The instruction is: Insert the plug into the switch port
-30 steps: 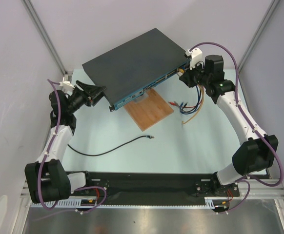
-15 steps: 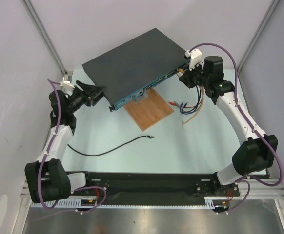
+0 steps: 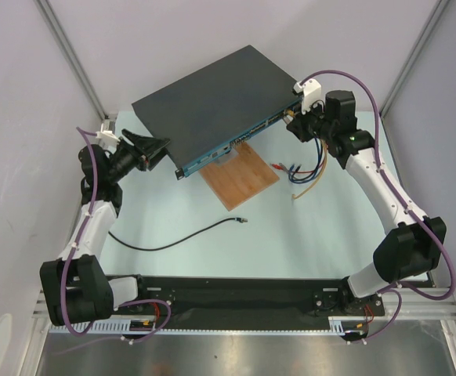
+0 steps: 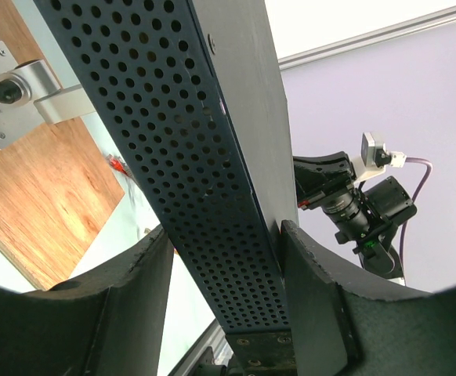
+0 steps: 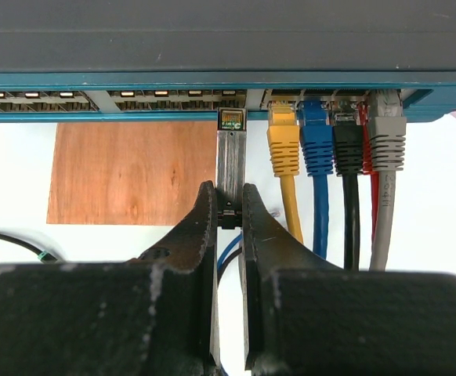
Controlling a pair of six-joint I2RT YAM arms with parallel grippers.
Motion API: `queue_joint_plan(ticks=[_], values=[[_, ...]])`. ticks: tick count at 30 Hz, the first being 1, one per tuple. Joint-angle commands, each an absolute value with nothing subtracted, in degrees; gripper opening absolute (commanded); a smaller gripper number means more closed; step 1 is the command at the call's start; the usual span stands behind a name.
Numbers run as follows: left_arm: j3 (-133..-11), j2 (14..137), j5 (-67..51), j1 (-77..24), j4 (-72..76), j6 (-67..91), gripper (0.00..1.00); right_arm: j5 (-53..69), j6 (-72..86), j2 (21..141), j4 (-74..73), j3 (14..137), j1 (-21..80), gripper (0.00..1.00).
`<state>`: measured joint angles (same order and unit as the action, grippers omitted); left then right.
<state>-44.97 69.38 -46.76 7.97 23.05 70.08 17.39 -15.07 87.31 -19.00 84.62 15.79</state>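
The switch [image 3: 212, 102] is a flat dark-grey box with a blue port face [image 5: 134, 98]. My left gripper [image 3: 159, 150] clamps its left corner; in the left wrist view its jaws [image 4: 228, 235] straddle the perforated side [image 4: 204, 180]. My right gripper [image 5: 229, 196] is shut on the plug, a silver metal stick [image 5: 230, 160] whose tip sits at a port [image 5: 231, 120] beside the yellow cable. A connector [image 3: 242, 222] lies loose on the table at the end of its thin black cable [image 3: 173, 241], far from both grippers.
A wooden board [image 3: 240, 176] lies under the switch's front edge. Yellow [image 5: 283, 145], blue [image 5: 316, 141], black, red and grey cables sit in ports right of the stick and trail onto the table [image 3: 302, 172]. A silver bracket [image 4: 24, 94] rests on the board.
My right gripper has shifted slightly left toward the switch face with the silver stick. The left arm and the switch have not moved.
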Motion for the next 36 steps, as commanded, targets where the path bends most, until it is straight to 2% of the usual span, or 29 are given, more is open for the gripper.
queue_joint_plan(ticks=[1,20,36], values=[[-45.53,71.28,-47.37,6.59,25.14,67.5,0.0,21.27,-15.64,86.13,-14.59,86.4,18.02,0.0],[-45.79,71.54,-47.55,6.5,23.73,66.62,0.0,29.53,-22.41,89.12,-20.65,91.05,14.86,0.0],[-45.7,71.28,-47.37,6.5,23.38,66.09,0.0,34.98,-22.06,94.22,-30.4,101.59,13.01,0.0]])
